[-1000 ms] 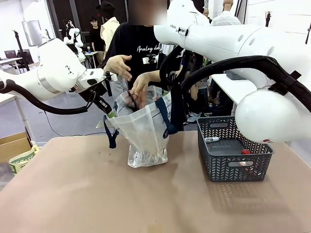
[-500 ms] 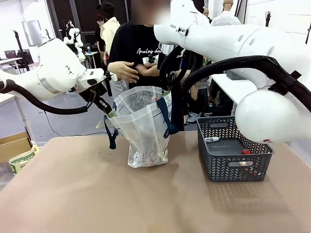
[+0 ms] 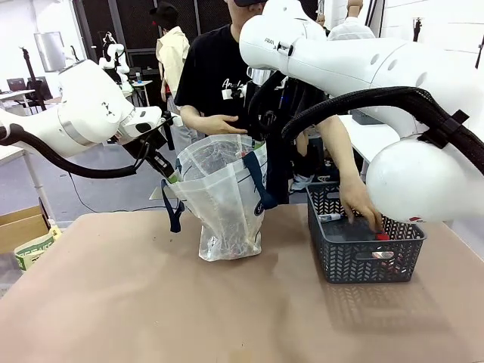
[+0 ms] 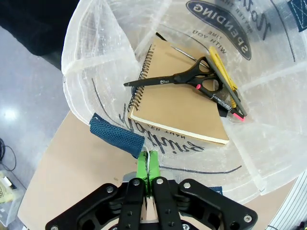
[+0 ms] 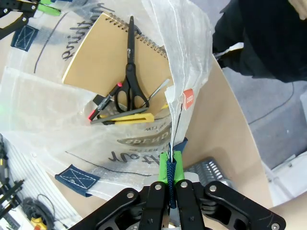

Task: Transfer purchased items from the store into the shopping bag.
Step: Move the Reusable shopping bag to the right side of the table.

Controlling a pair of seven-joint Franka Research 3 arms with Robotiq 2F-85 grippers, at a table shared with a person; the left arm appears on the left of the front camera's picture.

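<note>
The shopping bag (image 3: 225, 198) stands open at mid-table, held up by both grippers. On its left rim, beside a navy strap (image 4: 116, 136), my left gripper (image 4: 147, 159) is shut on the plastic. On the right rim my right gripper (image 5: 171, 165) is shut on the plastic at a strap. Inside the bag lie a brown spiral notebook (image 4: 180, 108), black scissors (image 4: 184, 77), a yellow item (image 4: 221, 71) and a pen. The store, a dark grey basket (image 3: 364, 255), stands to the right. A person's hand (image 3: 361, 206) reaches into it, near a red item (image 3: 383, 237) and a white tube (image 3: 330, 217).
The person stands across the table behind the bag, one forearm (image 3: 215, 122) held behind it. A cardboard box (image 3: 23, 227) sits on the floor at the left. The brown tabletop (image 3: 189, 310) in front of the bag is bare.
The person's hand came out of the bag and now reaches down into the basket. Both arms and the bag have stayed in place.
</note>
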